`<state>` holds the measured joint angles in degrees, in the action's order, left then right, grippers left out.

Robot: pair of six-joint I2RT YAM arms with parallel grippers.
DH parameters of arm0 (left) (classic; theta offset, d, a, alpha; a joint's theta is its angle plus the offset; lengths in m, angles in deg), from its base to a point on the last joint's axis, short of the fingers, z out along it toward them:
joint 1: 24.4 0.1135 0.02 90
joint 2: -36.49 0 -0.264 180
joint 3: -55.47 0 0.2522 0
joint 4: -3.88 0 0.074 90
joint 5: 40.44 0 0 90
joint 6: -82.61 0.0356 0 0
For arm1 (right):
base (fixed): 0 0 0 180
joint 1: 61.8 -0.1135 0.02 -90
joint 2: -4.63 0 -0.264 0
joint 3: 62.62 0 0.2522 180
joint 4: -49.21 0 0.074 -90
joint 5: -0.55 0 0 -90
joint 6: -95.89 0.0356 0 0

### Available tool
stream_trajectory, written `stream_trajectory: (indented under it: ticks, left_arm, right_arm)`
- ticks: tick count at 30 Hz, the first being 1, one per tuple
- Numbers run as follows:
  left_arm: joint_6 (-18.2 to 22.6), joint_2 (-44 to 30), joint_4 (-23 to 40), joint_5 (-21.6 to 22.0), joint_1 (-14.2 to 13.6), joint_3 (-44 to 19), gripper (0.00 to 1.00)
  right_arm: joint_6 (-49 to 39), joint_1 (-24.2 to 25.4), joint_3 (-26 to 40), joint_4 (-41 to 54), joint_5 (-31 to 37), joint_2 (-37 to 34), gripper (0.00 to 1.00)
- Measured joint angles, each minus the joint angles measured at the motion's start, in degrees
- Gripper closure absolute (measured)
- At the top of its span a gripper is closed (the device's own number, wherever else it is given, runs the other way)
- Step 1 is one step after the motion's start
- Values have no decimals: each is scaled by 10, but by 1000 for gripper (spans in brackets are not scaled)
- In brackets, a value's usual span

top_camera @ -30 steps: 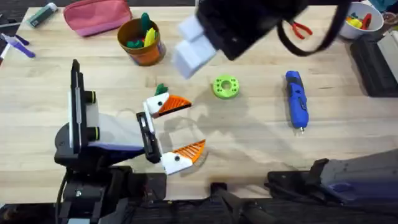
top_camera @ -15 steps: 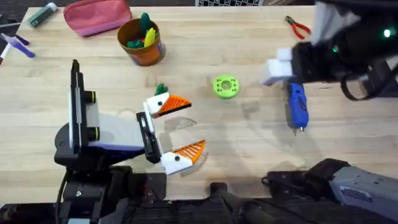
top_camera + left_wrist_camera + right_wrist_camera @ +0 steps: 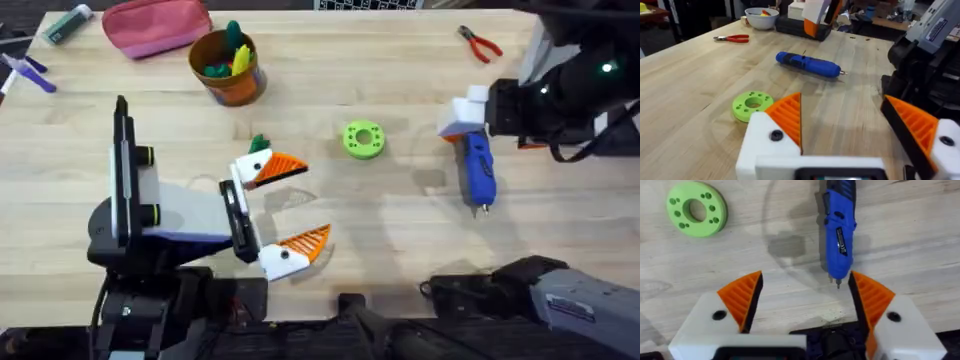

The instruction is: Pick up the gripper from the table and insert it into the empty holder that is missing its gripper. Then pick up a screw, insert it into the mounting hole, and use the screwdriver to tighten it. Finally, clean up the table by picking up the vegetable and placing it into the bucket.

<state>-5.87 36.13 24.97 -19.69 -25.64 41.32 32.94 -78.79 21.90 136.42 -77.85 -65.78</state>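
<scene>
Overhead view: the right gripper (image 3: 462,118) is hovering over the screwdriver (image 3: 477,165), jaws released and grasping nothing. The screwdriver is lying on the tabletop (image 3: 400,230). The left gripper (image 3: 290,205) is resting with jaws released.

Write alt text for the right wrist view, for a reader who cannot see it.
The right gripper hangs open above a wooden table, its white fingers with orange ribbed pads spread wide. The blue screwdriver lies just beyond them, its metal tip pointing back toward the gap, and a lime-green disc with holes sits off to one side.
</scene>
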Motion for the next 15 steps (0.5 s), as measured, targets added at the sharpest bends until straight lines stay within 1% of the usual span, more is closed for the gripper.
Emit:
stream_trajectory:
  ticks: [15]
  left_arm:
    - [0,0,0,0,0,0,16]
  right_arm:
    - [0,0,0,-2,0,-6,8]
